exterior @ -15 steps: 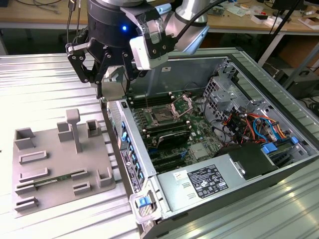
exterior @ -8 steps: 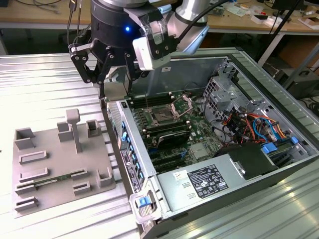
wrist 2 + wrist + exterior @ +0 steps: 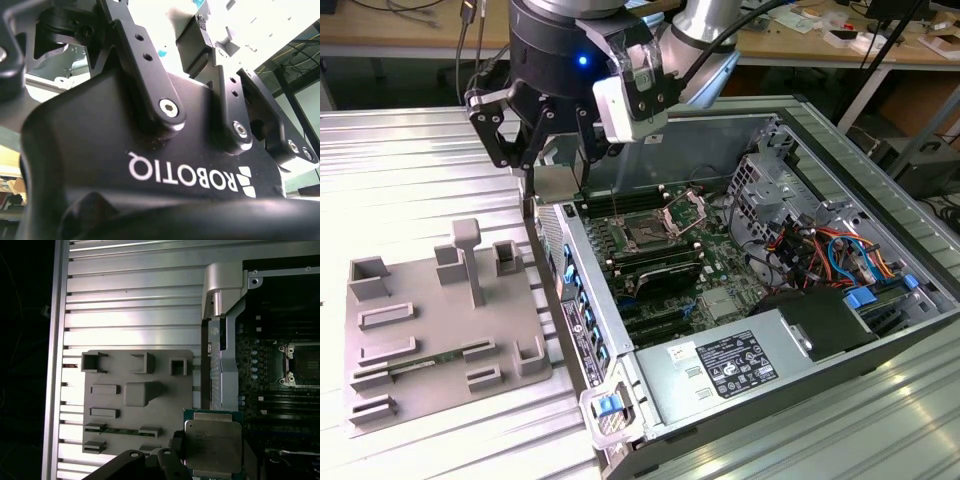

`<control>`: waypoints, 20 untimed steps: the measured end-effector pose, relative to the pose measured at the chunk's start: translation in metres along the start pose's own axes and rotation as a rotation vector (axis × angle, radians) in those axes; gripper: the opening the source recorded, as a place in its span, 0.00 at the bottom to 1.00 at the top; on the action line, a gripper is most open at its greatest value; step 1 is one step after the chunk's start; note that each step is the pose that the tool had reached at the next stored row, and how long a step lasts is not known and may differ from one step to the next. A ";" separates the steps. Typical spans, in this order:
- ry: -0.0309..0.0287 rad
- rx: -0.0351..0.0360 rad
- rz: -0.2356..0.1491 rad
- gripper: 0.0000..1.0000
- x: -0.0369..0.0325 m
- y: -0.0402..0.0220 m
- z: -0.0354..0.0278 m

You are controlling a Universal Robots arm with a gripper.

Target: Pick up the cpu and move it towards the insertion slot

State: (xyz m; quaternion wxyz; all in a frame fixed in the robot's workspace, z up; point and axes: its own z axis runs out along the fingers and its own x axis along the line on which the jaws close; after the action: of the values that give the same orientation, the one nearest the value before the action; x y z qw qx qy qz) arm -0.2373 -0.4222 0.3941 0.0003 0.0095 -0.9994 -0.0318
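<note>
Aloft, the cpu (image 3: 212, 445) rides in the claw (image 3: 552, 158), whose fingers are drawn in narrow on the chip. It hangs above the near wall of the open computer case (image 3: 575, 290), between the grey tray (image 3: 440, 330) on the ribbed bench (image 3: 400, 170) and the green motherboard (image 3: 720, 265). The insertion slot (image 3: 648, 235) lies well apart, deeper inside the case, its dark centre bare and its hinged bracket (image 3: 686, 212) raised beside it. In the first wrist view the hold appears to catch two opposite sides of the chip, but a jolt could still tilt it or drop it onto the board. A low path could knock it against the case wall or the raised bracket. A skewed arrival could harm the socket's contacts.
</note>
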 end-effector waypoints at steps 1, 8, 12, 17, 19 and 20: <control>0.0000 0.0000 0.000 0.55 -0.0007 0.0000 0.0002; 0.0000 0.0000 0.000 0.55 -0.0085 0.0001 0.0006; 0.0000 0.0001 0.000 0.55 -0.0116 0.0001 0.0007; 0.0000 0.0000 0.000 0.55 -0.0154 0.0000 0.0009; 0.0000 0.0000 0.000 0.55 -0.0173 0.0000 0.0010; 0.0000 0.0000 0.000 0.55 -0.0182 -0.0001 0.0010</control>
State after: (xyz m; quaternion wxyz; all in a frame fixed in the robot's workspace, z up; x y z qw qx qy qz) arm -0.2190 -0.4219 0.3931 0.0003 0.0095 -0.9994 -0.0319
